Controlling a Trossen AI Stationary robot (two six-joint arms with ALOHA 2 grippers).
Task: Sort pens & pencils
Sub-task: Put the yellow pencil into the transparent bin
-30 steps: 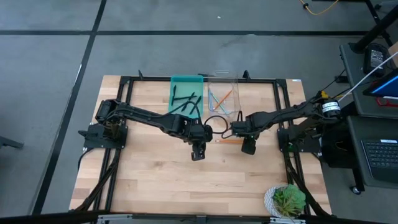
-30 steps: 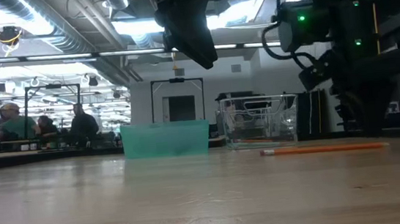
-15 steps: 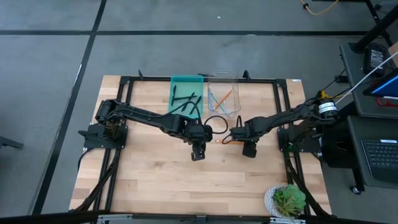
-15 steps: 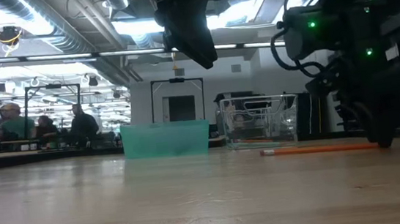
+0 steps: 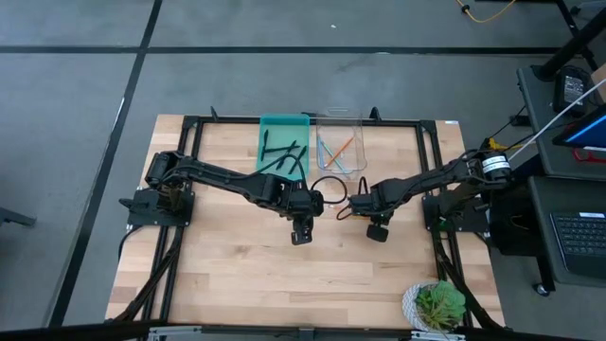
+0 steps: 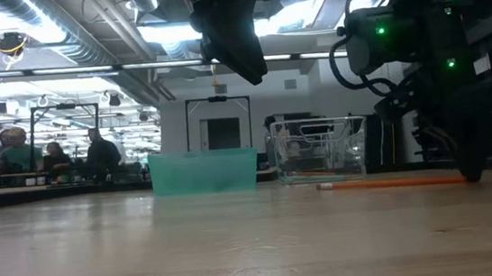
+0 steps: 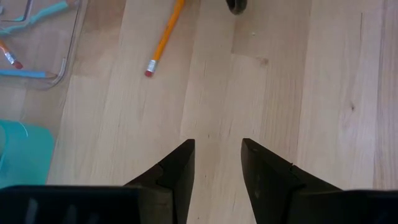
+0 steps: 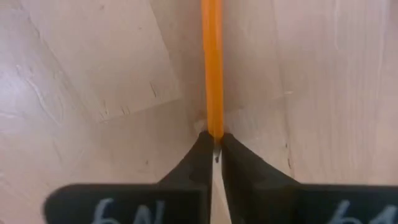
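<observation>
My right pincer [image 8: 213, 149] is down on the tabletop [image 5: 237, 275], its fingers pressed onto the end of the orange pencil [image 8: 212, 62] that lies flat on the wood just in front of the clear bin [image 5: 340, 142]. A second ago those fingers stood spread above the pencil; since then my right arm has come lower and slid a little toward the near edge. My left pincer [image 7: 217, 163] hangs over the centre of the tabletop as before, fingers spread and holding nothing, with the same pencil [image 7: 165, 36] lying ahead of it.

The four black pens [image 5: 284, 156] sit in the teal bin [image 5: 284, 121], and three more pencils [image 5: 334, 150], two light blue and one orange, lie in the clear bin beside it. A potted plant [image 5: 437, 305] stands at the near right corner of the pale wood tabletop. Beyond it, in the low view, people [image 6: 12, 153] sit in a bright workshop.
</observation>
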